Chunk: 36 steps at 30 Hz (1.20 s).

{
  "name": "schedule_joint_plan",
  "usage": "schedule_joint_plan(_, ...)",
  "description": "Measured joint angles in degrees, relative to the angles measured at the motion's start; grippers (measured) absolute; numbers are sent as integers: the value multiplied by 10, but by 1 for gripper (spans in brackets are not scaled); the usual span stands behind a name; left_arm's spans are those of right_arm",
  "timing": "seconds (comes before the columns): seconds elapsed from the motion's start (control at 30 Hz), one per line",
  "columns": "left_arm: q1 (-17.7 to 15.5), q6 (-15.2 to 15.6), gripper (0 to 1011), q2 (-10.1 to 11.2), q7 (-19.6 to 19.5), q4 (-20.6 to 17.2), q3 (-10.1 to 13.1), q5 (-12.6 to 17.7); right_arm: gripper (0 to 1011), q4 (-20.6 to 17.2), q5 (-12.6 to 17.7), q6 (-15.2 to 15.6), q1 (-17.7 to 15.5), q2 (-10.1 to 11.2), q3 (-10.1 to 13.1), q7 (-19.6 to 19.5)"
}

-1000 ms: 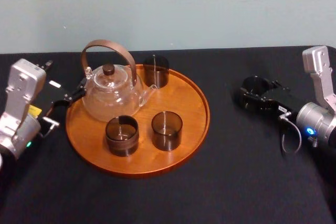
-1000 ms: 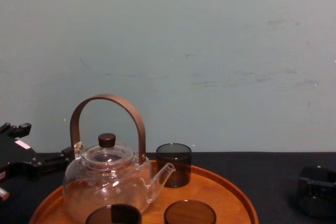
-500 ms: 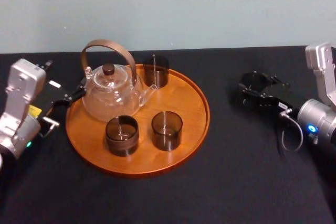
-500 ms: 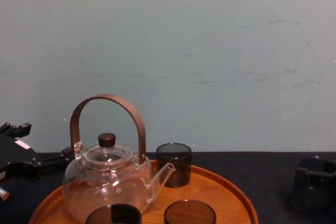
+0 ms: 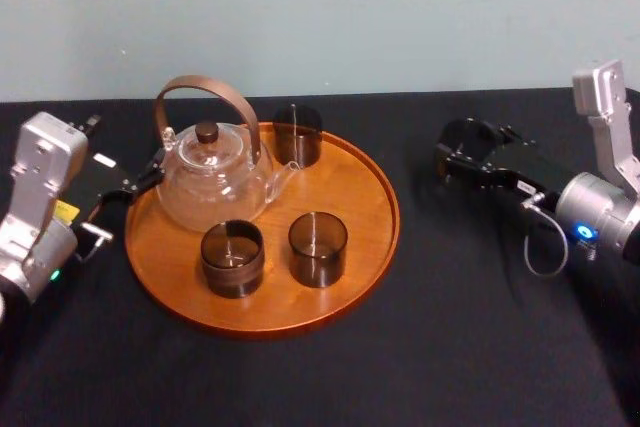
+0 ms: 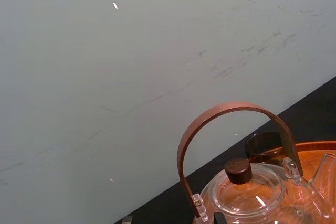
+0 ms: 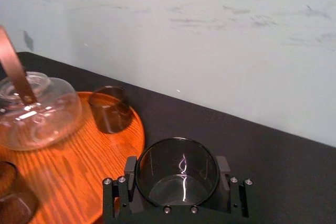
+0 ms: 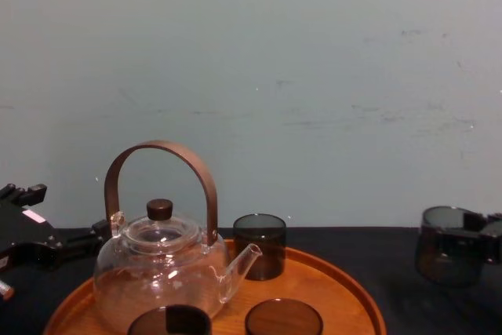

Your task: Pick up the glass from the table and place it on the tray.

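Smoky glass (image 7: pixel 177 174) in right claw (image 5: pixel 468 155), beside tray (image 5: pixel 362 199)

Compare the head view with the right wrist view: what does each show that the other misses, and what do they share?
Head view adds the parked left hand beside the tray. Right wrist view adds the empty inside of the glass. Both: the right hand shut on that glass, the tray, the teapot.
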Motion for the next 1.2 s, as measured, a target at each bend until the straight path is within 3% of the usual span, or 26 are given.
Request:
schedule_joint_plan(0.53, 0, 0, 1001, 0, 0, 0, 0, 0, 916, -26, -4, 11, 17, -13, -42, 6)
schedule_joint_plan(1.2, 0, 0, 1001, 0, 0, 0, 0, 0, 916, -4, -12, 7, 46, -36, -78, 15)
